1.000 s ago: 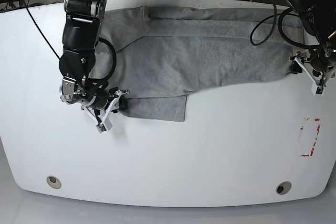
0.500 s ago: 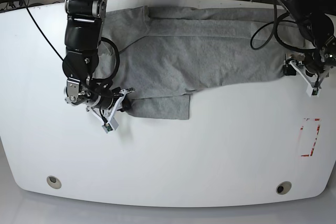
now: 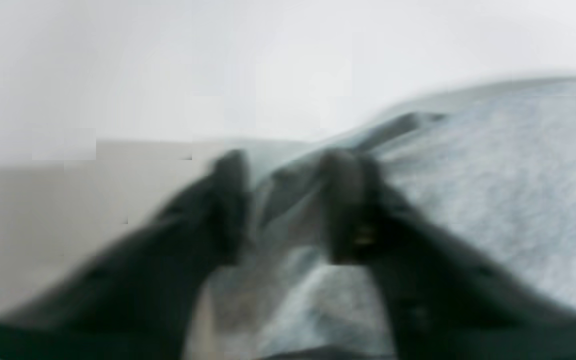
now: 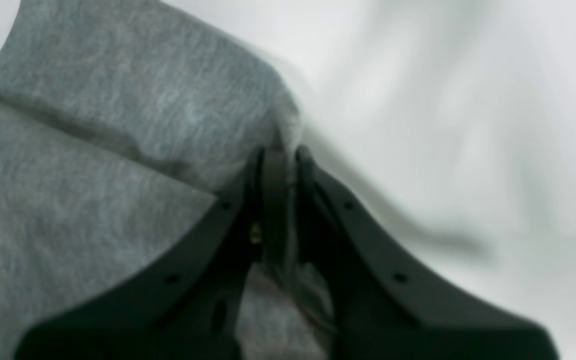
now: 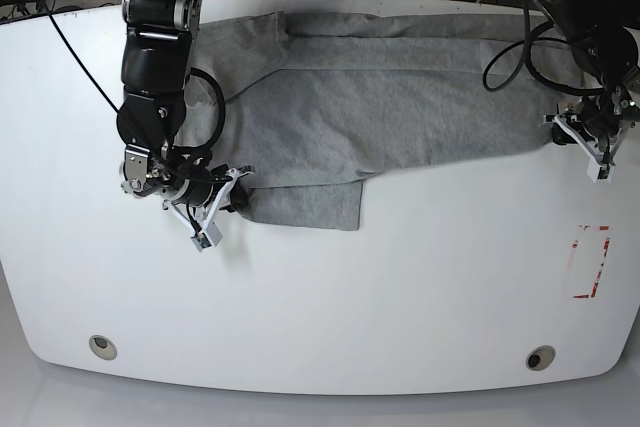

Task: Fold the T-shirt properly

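Note:
The heather-grey T-shirt [image 5: 400, 97] lies spread across the far half of the white table [image 5: 350, 297], plain side up, with no lettering showing. My right gripper [image 5: 240, 197], on the left of the base view, is at the lower left flap of the shirt. In the right wrist view the gripper [image 4: 278, 165] is shut on a fold of the T-shirt [image 4: 93, 175]. My left gripper [image 5: 558, 130] is at the shirt's right edge. The left wrist view is blurred. There the gripper [image 3: 288, 200] has its fingers apart, with the edge of the T-shirt [image 3: 493, 200] between them.
A red tape rectangle [image 5: 592, 262] marks the table near its right edge. Two round holes [image 5: 101, 346] [image 5: 540, 358] sit near the front edge. Cables hang behind the table's far edge.
My right gripper has moved slightly to the right into the shirt's lower flap. My left gripper has moved in to the left, onto the shirt's right edge.

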